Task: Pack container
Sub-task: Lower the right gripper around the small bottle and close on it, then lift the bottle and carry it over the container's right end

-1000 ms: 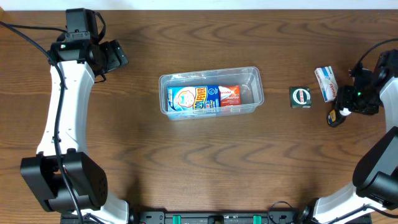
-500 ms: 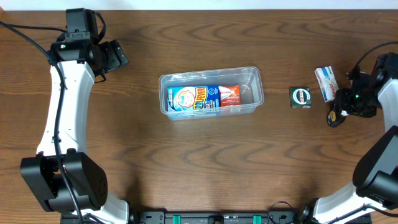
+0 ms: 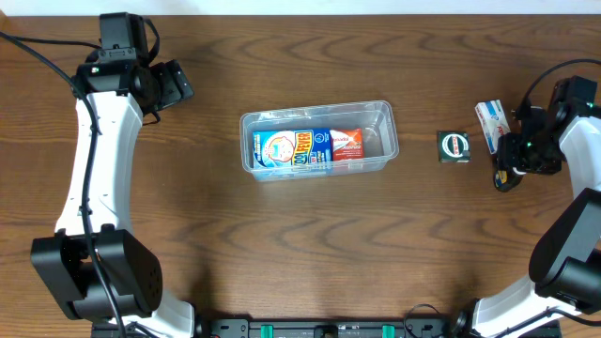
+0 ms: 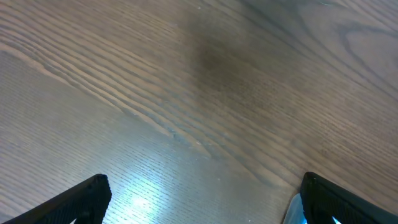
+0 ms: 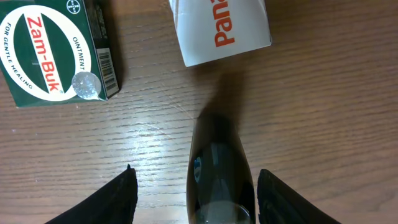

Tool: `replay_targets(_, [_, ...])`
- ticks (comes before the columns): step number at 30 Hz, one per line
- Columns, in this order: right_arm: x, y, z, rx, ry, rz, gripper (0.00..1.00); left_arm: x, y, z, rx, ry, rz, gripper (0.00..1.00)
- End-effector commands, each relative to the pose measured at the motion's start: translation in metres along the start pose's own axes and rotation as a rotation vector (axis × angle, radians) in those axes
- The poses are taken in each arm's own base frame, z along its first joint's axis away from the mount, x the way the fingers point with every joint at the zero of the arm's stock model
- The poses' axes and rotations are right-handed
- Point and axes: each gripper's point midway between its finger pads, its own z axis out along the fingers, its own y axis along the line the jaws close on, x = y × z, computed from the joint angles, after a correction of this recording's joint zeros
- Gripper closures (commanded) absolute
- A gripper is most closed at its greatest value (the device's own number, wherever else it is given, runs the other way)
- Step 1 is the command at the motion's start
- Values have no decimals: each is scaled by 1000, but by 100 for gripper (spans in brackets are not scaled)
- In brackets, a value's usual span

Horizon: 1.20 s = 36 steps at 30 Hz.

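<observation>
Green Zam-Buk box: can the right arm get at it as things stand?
Probably yes. The green Zam-Buk box lies flat on the table beside the open right tool, with nothing on top of it. A dark item lies between the tool's fingers.

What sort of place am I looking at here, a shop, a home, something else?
Probably a robotics lab bench: a left arm and right arm with trailing cables flank a wooden table, where a clear container and a Zam-Buk box lie like practice goods.
</observation>
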Motion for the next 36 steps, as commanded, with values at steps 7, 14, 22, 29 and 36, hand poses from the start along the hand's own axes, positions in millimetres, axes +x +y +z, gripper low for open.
replay_targets(7, [13,-4,19,41,34,-19,39,-1,2,1,-7,1,-4,2])
replay_targets(14, [13,-4,22,45,32,-15,52,-1,2,1,-7,1,-4,2])
replay_targets(22, [10,-5,22,50,16,-16,53,-1,2,1,-7,1,-4,2])
replay_targets(29, [7,-6,22,55,4,-15,69,-1,2,1,-7,1,-4,2])
replay_targets(36, [6,-6,21,55,1,-4,71,-1,2,1,-7,1,-4,2])
